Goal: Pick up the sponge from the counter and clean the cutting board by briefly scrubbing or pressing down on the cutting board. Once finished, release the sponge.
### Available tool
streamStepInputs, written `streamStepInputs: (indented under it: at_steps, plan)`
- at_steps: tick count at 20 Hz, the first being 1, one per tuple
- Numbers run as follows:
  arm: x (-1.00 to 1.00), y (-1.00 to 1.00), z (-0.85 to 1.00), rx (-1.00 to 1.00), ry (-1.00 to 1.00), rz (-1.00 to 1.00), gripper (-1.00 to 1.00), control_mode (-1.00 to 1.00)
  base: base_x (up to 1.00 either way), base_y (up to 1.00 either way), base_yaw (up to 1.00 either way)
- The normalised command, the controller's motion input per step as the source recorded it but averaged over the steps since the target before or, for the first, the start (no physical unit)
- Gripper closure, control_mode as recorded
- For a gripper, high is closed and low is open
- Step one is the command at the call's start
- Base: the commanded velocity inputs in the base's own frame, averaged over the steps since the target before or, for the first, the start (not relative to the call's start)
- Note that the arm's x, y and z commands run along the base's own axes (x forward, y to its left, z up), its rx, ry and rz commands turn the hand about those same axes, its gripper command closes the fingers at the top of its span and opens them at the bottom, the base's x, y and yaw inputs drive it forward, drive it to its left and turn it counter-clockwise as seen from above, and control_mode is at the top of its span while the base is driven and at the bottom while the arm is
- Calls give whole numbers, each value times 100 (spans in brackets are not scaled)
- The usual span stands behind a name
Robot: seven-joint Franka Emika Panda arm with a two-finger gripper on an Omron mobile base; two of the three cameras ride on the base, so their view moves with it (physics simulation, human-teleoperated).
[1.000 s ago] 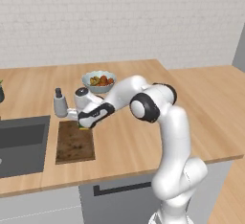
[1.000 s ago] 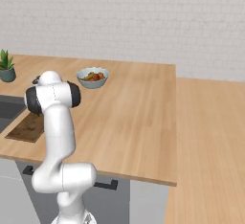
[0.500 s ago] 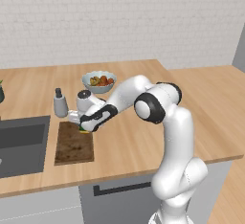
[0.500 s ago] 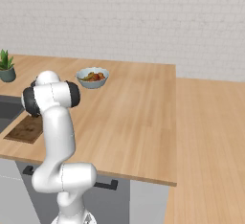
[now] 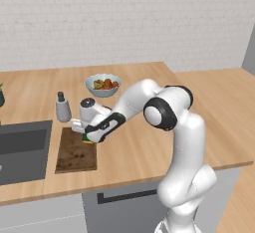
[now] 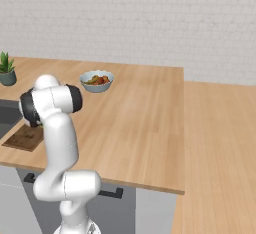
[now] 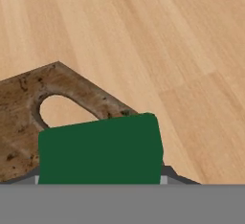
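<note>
Left base view: the claw (image 5: pixel 88 136) grips the small green-and-yellow sponge (image 5: pixel 88 139) at the far right corner of the dark brown speckled cutting board (image 5: pixel 74 153) on the light wood-grain worktop (image 5: pixel 134 147).

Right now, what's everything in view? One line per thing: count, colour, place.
sponge: one, dark green over yellow, held in the gripper over the cutting board's far end
cutting board: one, dark brown speckled, on the counter beside the sink
counter: one, light-brown wood grain
sink: one, dark grey, left of the board
bowl: one, pale, with food, far side of the counter
dispenser bottle: one, grey, behind the board
potted plant: one, green, far left
gripper: one, shut on the sponge
</note>
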Motion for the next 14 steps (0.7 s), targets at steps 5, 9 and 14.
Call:
streamStepInputs:
  at_steps: [5, 9, 14]
  plan:
    - [-69, 0, -56, 0, 0, -4, 100, -100, 0, 0, 0]
    - [-64, 0, -65, 1, 1, -3, 100, -100, 0, 0, 0]
    - [-74, 0, -69, 5, 5, -3, 100, -100, 0, 0, 0]
